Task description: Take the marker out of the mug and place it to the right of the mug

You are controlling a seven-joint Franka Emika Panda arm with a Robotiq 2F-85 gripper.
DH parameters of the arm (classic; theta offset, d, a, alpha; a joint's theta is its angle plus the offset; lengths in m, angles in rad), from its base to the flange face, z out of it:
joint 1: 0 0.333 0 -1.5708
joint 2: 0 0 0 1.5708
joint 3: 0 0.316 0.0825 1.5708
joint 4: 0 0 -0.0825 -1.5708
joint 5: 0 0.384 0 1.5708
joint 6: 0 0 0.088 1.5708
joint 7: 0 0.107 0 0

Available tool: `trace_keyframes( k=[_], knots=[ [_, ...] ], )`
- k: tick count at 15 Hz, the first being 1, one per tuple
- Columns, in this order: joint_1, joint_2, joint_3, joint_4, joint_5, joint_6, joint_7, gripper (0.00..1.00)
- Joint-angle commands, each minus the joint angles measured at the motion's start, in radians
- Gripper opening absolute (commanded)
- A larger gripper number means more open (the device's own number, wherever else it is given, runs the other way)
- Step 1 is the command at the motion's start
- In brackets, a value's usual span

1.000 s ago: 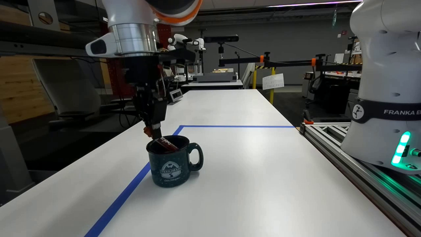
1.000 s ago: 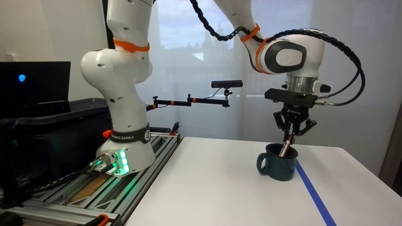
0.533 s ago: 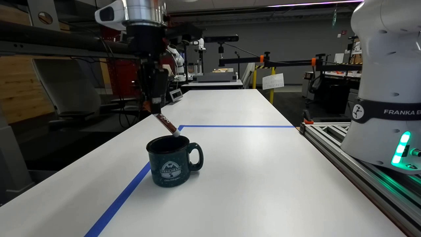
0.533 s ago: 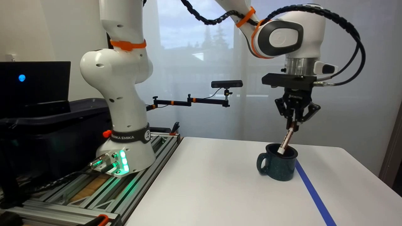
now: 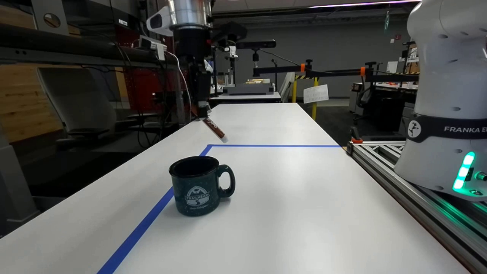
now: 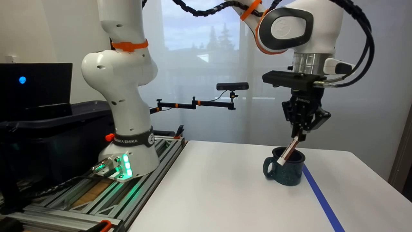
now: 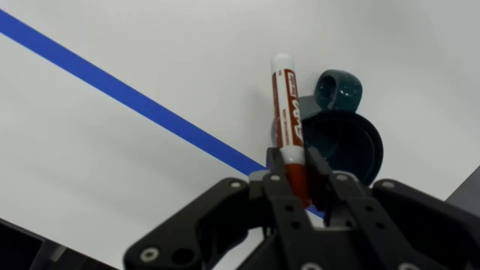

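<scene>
On the worktop (image 5: pixel 304 213), the placing remains to be done. Above it hangs the end effector (image 7: pixel 293 154), apart from the upright mug (image 5: pixel 196 184) and clamped on the tilted marker (image 7: pixel 288 120), which is outside the mug; so the taking out seems complete. Only an exterior view shows the mug's emblem (image 5: pixel 198 196); the wrist view better shows the marker's reddish cap (image 7: pixel 299 183).

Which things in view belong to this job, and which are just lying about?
For the job: brown and white cylindrical marker; glossy dark green loop-handled mug; black two-fingered claw.

Just about: flat blue tape strip; grey-backed office chair; white rectangular paper sheet.
</scene>
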Motion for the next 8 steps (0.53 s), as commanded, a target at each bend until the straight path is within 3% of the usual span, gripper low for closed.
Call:
trace_keyframes(
  k=[1,8],
  knots=[
    [-0.025,0.059,-0.031,-0.016,0.029,0.013,0.023,0.05],
    [-0.066,0.249,-0.031,0.029,0.017,0.075,0.054,0.05]
  ],
)
